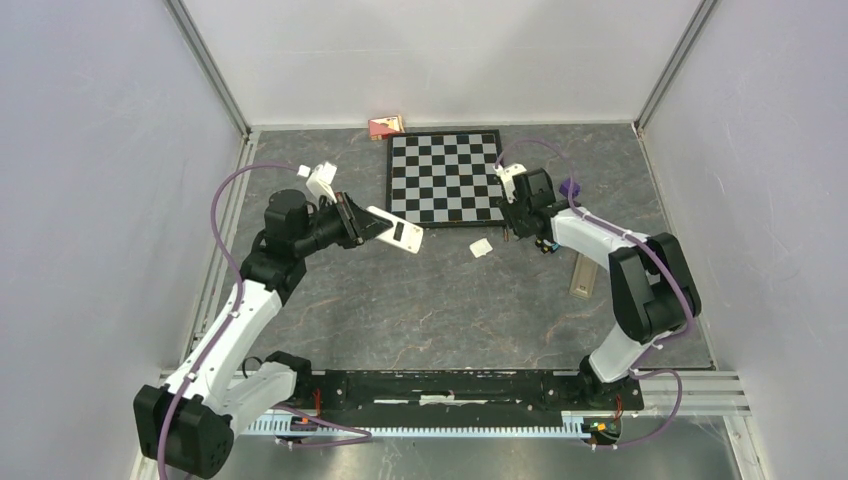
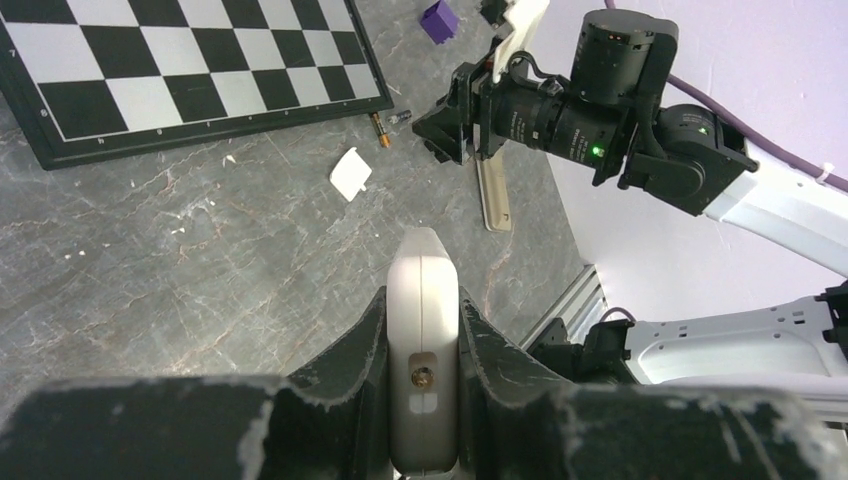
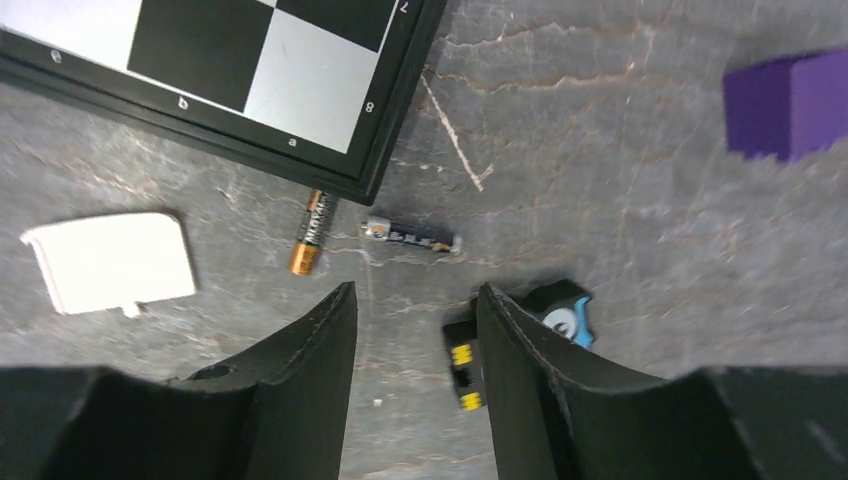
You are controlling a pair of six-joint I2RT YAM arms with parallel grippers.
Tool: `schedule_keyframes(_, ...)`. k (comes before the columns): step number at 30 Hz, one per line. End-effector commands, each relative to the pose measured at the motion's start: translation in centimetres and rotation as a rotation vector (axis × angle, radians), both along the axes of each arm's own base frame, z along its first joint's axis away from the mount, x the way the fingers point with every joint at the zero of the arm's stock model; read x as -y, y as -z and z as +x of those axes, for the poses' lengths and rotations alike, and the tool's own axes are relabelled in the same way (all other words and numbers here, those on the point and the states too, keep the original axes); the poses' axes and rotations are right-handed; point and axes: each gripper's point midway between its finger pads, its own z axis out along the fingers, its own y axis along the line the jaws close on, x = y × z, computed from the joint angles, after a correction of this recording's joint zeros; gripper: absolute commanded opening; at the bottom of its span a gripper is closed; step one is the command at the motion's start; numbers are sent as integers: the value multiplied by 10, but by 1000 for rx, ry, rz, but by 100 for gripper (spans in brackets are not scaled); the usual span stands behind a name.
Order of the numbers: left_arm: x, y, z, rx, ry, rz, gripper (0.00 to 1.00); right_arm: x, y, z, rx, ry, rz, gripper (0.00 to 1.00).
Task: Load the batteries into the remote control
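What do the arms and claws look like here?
Both the left arm and right arm are white links with black joint housings; a purple cable runs along each. The left claw and right claw each have two black tapered fingers, scuffed pale at the edges. A green light shows on the right wrist.

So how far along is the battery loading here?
Done: a small white cover, apparently the battery door, lies off on the table, and the left tool is shut on the remote. In hand: the right tool hangs open and empty just above two batteries by the chessboard corner. Left: pick up and insert both.
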Motion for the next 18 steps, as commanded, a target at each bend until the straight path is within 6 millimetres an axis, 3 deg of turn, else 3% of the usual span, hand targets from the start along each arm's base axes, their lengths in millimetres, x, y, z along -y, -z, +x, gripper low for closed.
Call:
schedule_keyframes(1,5,-36,6,107,43,-21,2,5,-9,19,7,-287,-113,53)
schedule_keyframes(10,11,-34,9,72,76,-42,2,-20,5,21,-76,-722,-115,58)
schedule_keyframes(18,11,-36,15,70,65,-51,2,-6,23,26,-212,-815,-111,56)
